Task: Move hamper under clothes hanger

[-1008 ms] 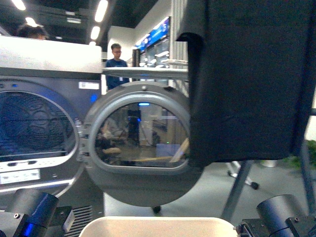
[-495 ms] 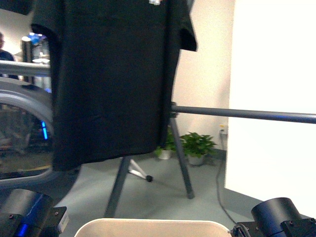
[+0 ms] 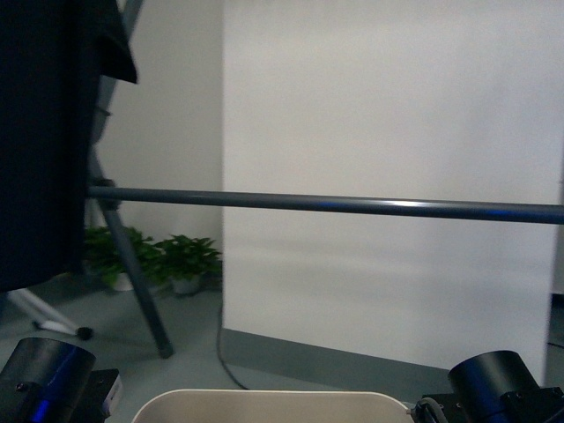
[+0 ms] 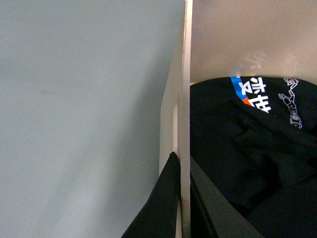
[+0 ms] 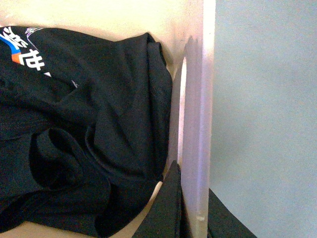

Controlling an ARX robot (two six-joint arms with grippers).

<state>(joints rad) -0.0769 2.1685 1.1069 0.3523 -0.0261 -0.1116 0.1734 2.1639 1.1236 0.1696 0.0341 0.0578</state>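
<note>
Front view, compared with the two earlier frames:
- One second ago the dryer door fills the middle and the black shirt hangs at the right. Half a second ago the shirt sits left of centre.
- Now the dryer is gone. The black T-shirt is cut by the frame edge at the left end of the grey rail.
- A white panel stands behind the rail and potted plants sit below its left part.
- The hook of the clothes hanger is out of frame.
- The hamper keeps the same spot through all three frames: below the rail's middle, close in, between the two arm housings.

Reading: the robot is swinging to its right and the hamper is travelling with it.

Claws:
- The left claw is clamped on the hamper wall, one finger outside and one inside.
- The right claw is clamped on the opposite wall, by the handle slot.
- Both wrist views show dark garments with a white, blue and orange print lying inside the hamper.

Task meaning: the hamper is held and on the move, but it is not under the shirt. It sits below the rail's mid-span while the shirt hangs at the rail's left end. I judge the turn is still carrying it to the target, the clothes rack, so placement is not done. The hamper likely has to go further right before it is set down.
</note>
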